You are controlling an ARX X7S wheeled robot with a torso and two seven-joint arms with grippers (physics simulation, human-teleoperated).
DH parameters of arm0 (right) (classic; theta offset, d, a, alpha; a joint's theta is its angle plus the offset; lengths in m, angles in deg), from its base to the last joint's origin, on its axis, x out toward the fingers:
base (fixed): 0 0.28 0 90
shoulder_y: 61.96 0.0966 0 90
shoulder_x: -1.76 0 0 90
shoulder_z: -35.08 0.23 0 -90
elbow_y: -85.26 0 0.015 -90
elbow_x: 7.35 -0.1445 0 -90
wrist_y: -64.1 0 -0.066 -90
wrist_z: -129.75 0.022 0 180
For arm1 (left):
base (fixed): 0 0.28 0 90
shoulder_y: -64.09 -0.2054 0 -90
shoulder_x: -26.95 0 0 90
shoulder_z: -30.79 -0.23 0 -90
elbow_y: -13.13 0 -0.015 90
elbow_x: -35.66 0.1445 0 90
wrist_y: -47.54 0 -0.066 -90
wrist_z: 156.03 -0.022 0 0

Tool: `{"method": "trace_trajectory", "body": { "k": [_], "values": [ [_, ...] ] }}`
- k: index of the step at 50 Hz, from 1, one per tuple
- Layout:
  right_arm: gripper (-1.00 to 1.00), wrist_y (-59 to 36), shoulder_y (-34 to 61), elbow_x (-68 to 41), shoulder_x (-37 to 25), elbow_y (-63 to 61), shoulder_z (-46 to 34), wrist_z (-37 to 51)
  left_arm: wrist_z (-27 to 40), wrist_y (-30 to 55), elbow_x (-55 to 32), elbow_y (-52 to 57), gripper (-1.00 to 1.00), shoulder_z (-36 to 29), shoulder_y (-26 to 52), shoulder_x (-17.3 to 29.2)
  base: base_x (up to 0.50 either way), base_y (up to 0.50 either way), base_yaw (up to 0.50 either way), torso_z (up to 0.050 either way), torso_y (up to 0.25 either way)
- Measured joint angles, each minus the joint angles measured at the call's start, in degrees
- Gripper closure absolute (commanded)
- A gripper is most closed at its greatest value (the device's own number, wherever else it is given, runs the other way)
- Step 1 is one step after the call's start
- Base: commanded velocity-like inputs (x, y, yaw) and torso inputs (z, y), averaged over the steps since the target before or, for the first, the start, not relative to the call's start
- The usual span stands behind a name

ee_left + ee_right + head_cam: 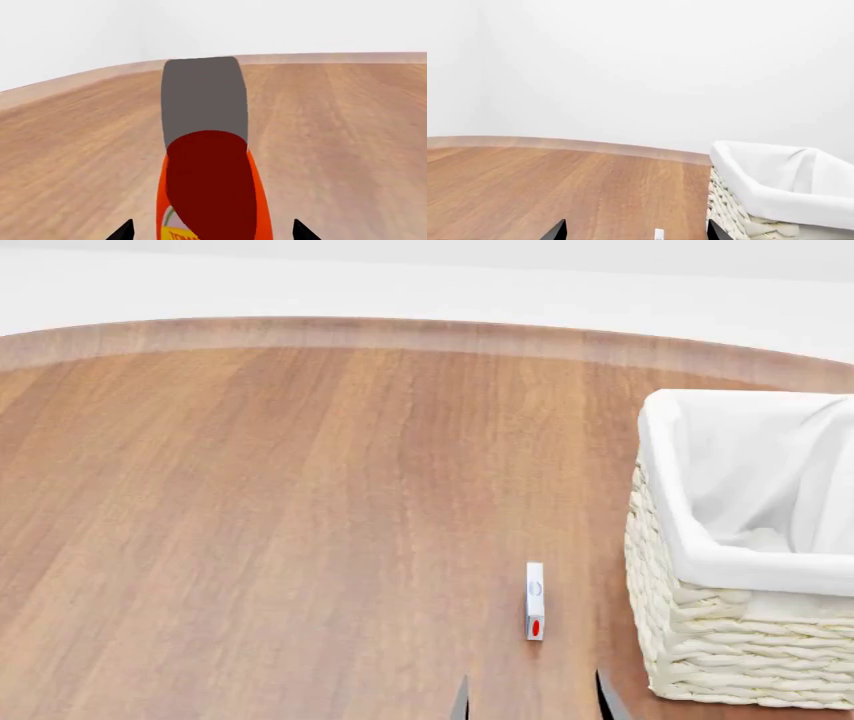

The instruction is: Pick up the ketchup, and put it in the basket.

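The ketchup (212,192), only a sliver of its label showing, stands between the left hand's open fingers on the wooden counter (267,520). Right hand (635,231) apart, near the basket (747,570); white walls.

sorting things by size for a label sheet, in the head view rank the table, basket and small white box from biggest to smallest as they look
1. table, fills most of the view
2. basket, cut off by the right edge, so partly unseen
3. small white box, by far the smallest, standing on the table apart from the basket
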Motion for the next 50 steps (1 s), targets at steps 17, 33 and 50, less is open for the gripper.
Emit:
{"method": "trace_trajectory", "body": {
  "k": [17, 33, 50],
  "values": [
    [-1.0, 0.13, 0.07, -0.17, -0.25, 0.16, -0.39, 0.26, -1.99, -2.65, -0.41, -6.83, -1.0, 0.25, 3.95, -0.71, 0.0, 0.0, 0.0, 0.0, 0.0],
    [-1.0, 0.28, 0.27, -0.47, -0.48, 0.36, -0.66, 0.41, -3.68, -5.55, -0.36, -13.75, -1.0, 0.67, 7.09, -1.32, 0.0, 0.0, 0.0, 0.0, 0.0],
    [-1.0, 0.44, 0.41, -0.7, -0.73, 0.56, -0.9, 0.68, -4.73, -8.66, 0.49, -19.33, 1.0, 2.71, 9.43, -1.74, 0.0, 0.0, 0.0, 0.0, 0.0]
  ]
}}
